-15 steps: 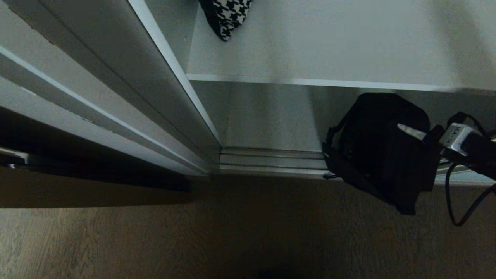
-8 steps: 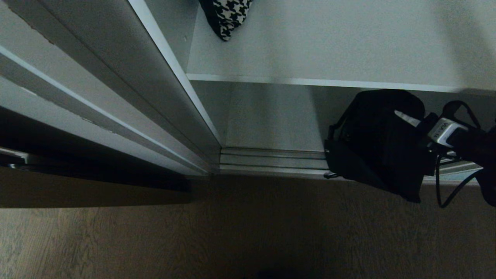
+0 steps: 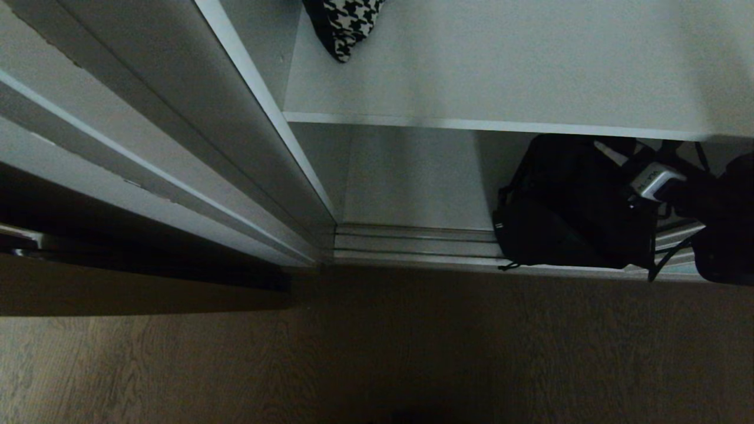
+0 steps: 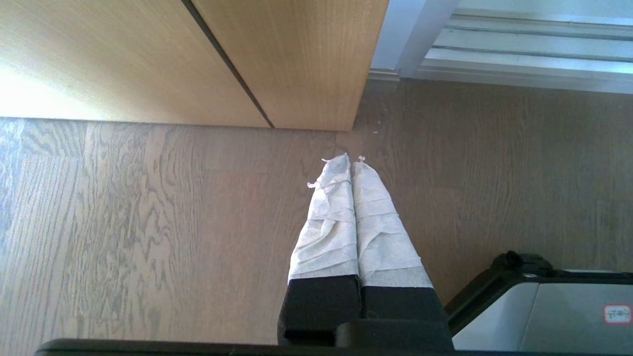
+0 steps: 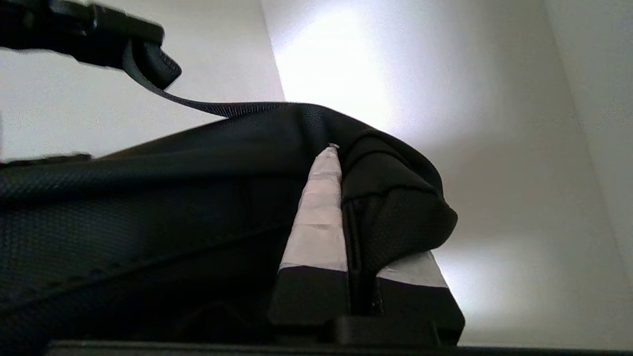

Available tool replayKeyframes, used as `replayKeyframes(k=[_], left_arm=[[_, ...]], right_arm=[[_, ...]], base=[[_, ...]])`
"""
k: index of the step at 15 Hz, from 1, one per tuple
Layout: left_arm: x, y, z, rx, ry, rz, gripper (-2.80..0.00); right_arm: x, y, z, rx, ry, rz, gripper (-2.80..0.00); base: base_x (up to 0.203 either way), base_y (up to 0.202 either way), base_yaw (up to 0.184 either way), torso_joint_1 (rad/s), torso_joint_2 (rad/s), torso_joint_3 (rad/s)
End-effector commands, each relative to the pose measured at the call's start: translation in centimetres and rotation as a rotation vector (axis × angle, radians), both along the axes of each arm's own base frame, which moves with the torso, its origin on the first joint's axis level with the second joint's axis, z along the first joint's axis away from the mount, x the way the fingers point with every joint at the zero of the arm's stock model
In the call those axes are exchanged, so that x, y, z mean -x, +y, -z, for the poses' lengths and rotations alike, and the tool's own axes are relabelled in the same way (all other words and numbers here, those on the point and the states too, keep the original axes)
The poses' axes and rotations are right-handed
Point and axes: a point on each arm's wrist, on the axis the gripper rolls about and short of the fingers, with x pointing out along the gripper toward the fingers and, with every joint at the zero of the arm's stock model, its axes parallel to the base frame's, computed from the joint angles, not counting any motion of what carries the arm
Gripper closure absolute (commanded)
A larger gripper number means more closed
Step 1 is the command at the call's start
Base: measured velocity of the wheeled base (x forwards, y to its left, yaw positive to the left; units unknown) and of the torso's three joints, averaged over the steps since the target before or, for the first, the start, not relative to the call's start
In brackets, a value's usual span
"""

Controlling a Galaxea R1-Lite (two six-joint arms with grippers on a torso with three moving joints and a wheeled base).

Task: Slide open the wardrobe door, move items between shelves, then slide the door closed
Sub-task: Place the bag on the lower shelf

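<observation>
Right gripper (image 5: 341,163): fingers pinching the top fabric of the black bag (image 3: 568,203), lower right of the head view, under the white shelf (image 3: 471,124) edge, its base over the door track (image 3: 412,241). Houndstooth cloth (image 3: 347,23) lies on that shelf, top centre. Open shelf surface right of the cloth. Left gripper (image 4: 348,160): fingers pressed together above the floor (image 4: 148,222).

The left tool (image 4: 350,160), tape-wrapped fingers pressed together, hangs above the wood floor (image 4: 148,222) near a light wood panel (image 4: 296,59).
</observation>
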Motion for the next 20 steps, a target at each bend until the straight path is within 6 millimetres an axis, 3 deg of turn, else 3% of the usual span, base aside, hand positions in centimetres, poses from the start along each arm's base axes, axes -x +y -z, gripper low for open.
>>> replayKeyframes(k=[1, 5, 8, 12, 20], left_arm=[[0.0, 0.0, 0.0, 0.000, -0.001, -0.002, 0.00], [0.0, 0.0, 0.0, 0.000, -0.001, -0.001, 0.00], [0.0, 0.0, 0.0, 0.000, -0.001, -0.001, 0.00], [0.0, 0.0, 0.0, 0.000, -0.001, 0.001, 0.00], [0.0, 0.0, 0.0, 0.000, -0.001, 0.000, 0.00]], right_arm=[[-2.1, -0.5, 2.3, -0.005, 0.014, 0.014, 0.00], [-4.7, -0.8, 2.5, 0.002, -0.081, 0.070, 0.00], [-5.8, -0.4, 3.4, 0.016, -0.126, 0.135, 0.00], [-7.3, 0.7, 2.4, -0.012, -0.222, 0.162, 0.00], [-9.6, 2.1, 2.7, -0.053, -0.326, 0.191, 0.00]], base=[[0.000, 0.000, 0.000, 0.000, 0.00, 0.000], [0.000, 0.000, 0.000, 0.000, 0.00, 0.000], [0.000, 0.000, 0.000, 0.000, 0.00, 0.000], [0.000, 0.000, 0.000, 0.000, 0.00, 0.000], [0.000, 0.000, 0.000, 0.000, 0.00, 0.000]])
